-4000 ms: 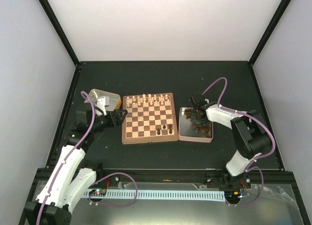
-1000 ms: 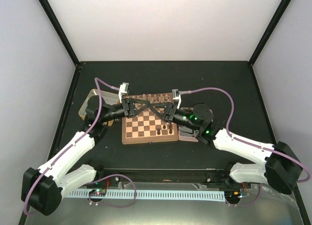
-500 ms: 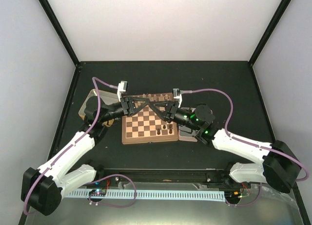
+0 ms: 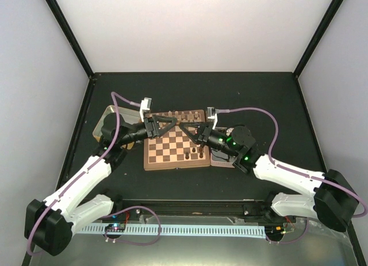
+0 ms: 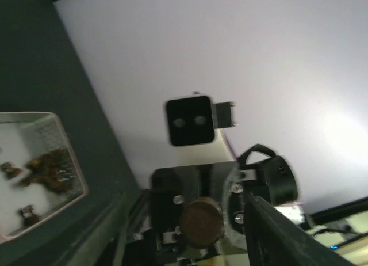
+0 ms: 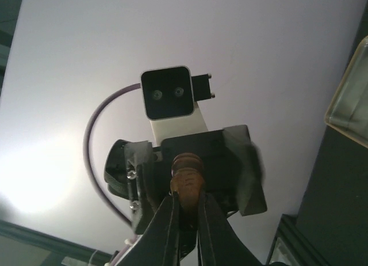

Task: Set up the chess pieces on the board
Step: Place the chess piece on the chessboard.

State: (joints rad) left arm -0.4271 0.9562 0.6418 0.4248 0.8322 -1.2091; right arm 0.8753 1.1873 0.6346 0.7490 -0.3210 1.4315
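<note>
L jaws opened, empty; R jaws clamp piece (image 6: 187,179), both meeting mid-air over board (image 4: 164,154).

Seen from above, the light is even and bright. It washes the pale walls nearly white, and the dark worktop (image 4: 259,99) looks matte, with faint shadows under the arms. Both wrist views face a bright wall, with a glare patch at right in the left view and at lower left in the right. The chess piece (image 6: 187,168) in the right claw (image 6: 186,204) is backlit and soft-edged. The left view is hazier.
</note>
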